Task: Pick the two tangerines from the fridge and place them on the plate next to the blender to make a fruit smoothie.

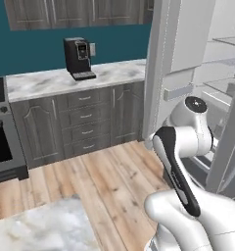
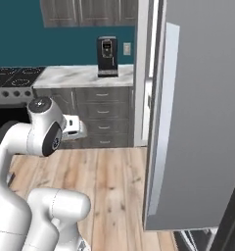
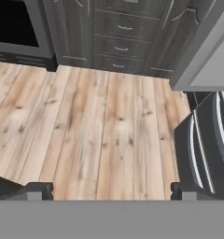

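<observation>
Gripper [image 3: 112,190] wide apart over floor [image 3: 100,126], fridge [image 2: 198,122] door open.

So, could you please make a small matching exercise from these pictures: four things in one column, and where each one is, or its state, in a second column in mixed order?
Things:
1. coffee machine
2. fridge
3. gripper
4. stove

Places or states:
A. door stands open
B. on the marble counter, against the teal wall
C. left of the dark drawer cabinets
D. open, pointing down at the wooden floor

Pairs: 1-B, 2-A, 3-D, 4-C
</observation>
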Tool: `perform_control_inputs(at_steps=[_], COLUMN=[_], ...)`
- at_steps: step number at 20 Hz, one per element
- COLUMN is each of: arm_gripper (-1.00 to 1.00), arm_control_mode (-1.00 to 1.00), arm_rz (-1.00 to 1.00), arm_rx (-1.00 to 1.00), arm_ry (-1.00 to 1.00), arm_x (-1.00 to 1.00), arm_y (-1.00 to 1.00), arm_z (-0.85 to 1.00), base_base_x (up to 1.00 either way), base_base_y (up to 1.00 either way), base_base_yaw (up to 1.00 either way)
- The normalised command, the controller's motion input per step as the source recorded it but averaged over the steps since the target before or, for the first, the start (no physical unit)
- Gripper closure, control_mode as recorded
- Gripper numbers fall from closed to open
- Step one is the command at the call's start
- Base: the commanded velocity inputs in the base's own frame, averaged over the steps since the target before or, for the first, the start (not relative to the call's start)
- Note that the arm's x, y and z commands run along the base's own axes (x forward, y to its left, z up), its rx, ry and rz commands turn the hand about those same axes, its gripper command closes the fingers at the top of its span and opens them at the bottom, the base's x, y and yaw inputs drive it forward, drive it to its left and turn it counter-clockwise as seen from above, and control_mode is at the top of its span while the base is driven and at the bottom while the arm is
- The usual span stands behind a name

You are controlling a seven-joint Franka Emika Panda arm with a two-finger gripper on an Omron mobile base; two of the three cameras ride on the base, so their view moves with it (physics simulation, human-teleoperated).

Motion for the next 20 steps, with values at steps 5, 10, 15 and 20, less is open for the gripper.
perform_control_inputs(at_steps=[5,10,15,20], arm_gripper=[-1.00,-1.00,-1.00,-1.00], arm_control_mode=[1.00,1.00,1.00,1.00], arm_rz=[0.00,0.00,0.00,0.00], arm_rx=[0.00,0.00,0.00,0.00], arm_ry=[0.00,0.00,0.00,0.00], arm_x=[0.00,0.00,0.00,0.00], arm_y=[0.00,0.00,0.00,0.00], arm_z=[0.00,0.00,0.00,0.00], base_base_x=[1.00,1.00,1.00,0.59], base_base_y=[0.04,0.27,0.30,0.36], base_base_yaw=[-0.06,-0.06,-0.14,-0.61])
